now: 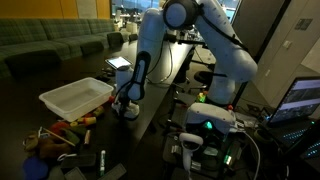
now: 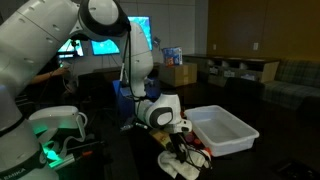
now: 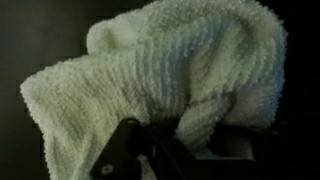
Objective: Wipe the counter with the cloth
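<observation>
The wrist view is almost filled by the cream terry cloth [image 3: 170,70], bunched into a heap on the dark counter [image 3: 30,40]. My gripper [image 3: 180,142] comes in from the bottom edge and is shut against the cloth, with the dark fingers [image 3: 122,150] together. In both exterior views the gripper [image 1: 127,104] [image 2: 178,138] points down at the counter [image 1: 152,128] [image 2: 115,160] beside the white tub. A pale patch under it is the cloth [image 2: 170,160].
A rigid white tub [image 1: 77,96] [image 2: 222,130] stands on the counter close to the gripper. Small colourful toys and cords [image 1: 60,135] lie in front of the tub. The robot base with green lights [image 1: 205,125] and monitors [image 2: 105,45] stand nearby.
</observation>
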